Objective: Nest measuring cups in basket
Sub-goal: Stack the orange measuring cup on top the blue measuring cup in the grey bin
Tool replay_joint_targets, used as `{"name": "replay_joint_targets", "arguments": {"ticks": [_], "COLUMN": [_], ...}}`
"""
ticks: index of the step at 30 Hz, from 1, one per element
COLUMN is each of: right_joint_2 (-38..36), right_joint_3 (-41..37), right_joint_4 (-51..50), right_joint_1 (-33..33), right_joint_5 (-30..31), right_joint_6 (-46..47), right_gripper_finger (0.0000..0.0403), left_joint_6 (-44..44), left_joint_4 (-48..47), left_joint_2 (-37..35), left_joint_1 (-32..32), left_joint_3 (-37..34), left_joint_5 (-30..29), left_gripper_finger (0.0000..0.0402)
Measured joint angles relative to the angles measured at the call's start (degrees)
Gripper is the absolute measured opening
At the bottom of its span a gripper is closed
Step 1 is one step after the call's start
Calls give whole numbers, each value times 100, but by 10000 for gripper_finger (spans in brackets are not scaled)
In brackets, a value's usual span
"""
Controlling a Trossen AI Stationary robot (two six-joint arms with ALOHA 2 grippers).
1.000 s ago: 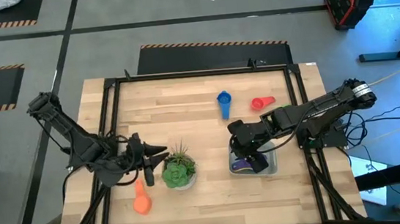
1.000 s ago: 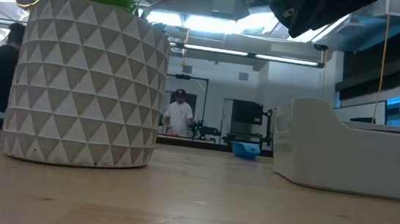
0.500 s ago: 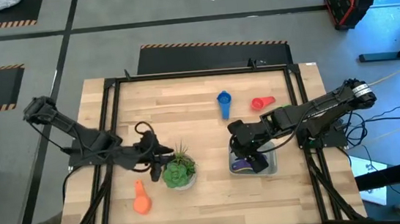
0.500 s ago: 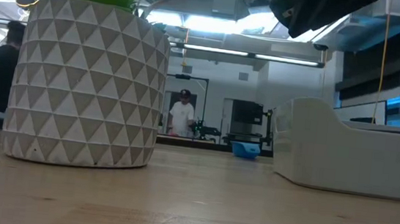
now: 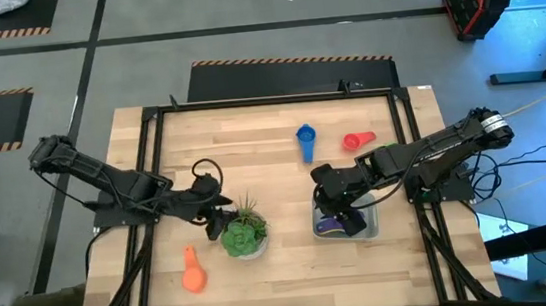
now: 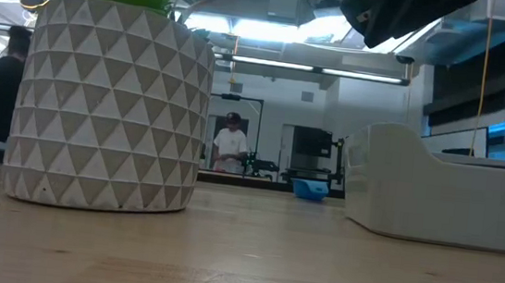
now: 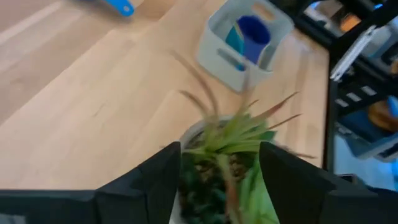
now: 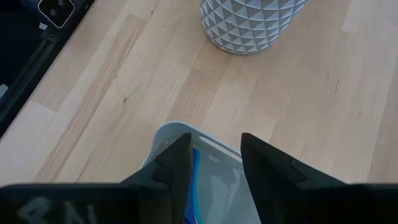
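The grey basket (image 5: 344, 224) stands right of the table's middle, with blue and purple measuring cups (image 7: 252, 31) inside it. My right gripper (image 8: 216, 146) hovers open just above the basket's left end (image 8: 177, 132), with nothing between its fingers. An orange cup (image 5: 193, 272) lies on its side near the front left. A blue cup (image 5: 305, 142) and a red cup (image 5: 355, 142) lie at the far side. My left gripper (image 7: 219, 155) is open, close beside the potted plant (image 5: 244, 233) on its left, its fingers framing the leaves without holding them.
The plant's white patterned pot (image 6: 107, 104) stands between the orange cup and the basket (image 6: 443, 192). A black frame rail (image 5: 145, 175) runs around the table. People stand in the room beyond the far edge (image 6: 231, 146).
My left arm has come down lower, and its gripper has turned toward the plant. The orange cup lies where it was. My right gripper has kept still over the basket.
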Motion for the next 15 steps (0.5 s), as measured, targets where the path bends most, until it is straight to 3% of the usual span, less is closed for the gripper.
{"name": "replay_joint_targets", "arguments": {"ticks": [15], "right_joint_2": [0], "right_joint_3": [0], "right_joint_4": [28], "right_joint_1": [0], "right_joint_5": [2], "right_joint_6": [145], "right_gripper_finger": [142], "left_joint_6": [10], "left_joint_4": [-722], "left_joint_2": [315], "left_joint_1": [111], "left_joint_3": [1], "left_joint_5": [696], "left_gripper_finger": [233]}}
